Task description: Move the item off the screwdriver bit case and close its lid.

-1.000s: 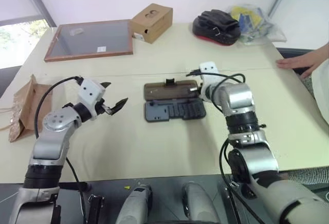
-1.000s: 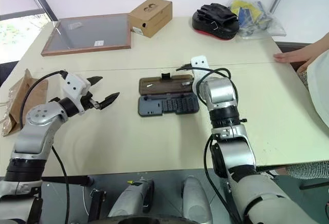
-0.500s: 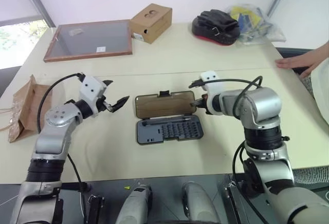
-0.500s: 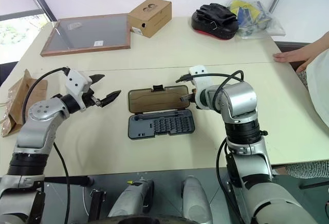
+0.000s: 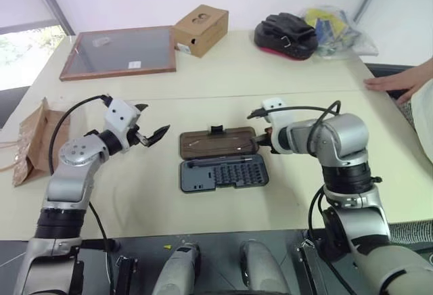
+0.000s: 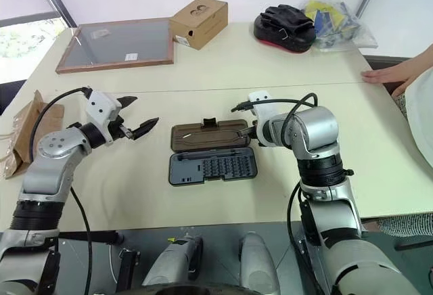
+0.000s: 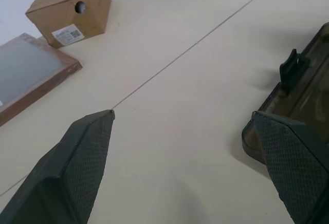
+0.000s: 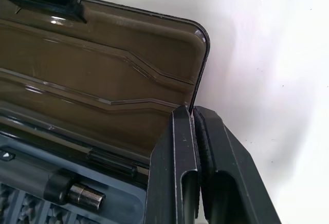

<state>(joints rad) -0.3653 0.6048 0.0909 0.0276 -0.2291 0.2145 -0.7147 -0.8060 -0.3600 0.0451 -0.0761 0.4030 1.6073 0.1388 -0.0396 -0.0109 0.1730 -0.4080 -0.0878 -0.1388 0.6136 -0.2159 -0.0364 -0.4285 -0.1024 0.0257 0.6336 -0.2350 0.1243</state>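
The paper bag (image 5: 32, 143) is cut off by the picture's edge; the bits in the case (image 5: 223, 172) are too small to be told apart.

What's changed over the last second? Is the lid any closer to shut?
The right gripper, fingers shut on the lid at its right edge, dragged the screwdriver bit case toward the robot and slightly left. The lid now looks a little foreshortened, but the case is still open. The left gripper stayed open and hovering left of the case, and the paper bag stayed at the table's left edge.
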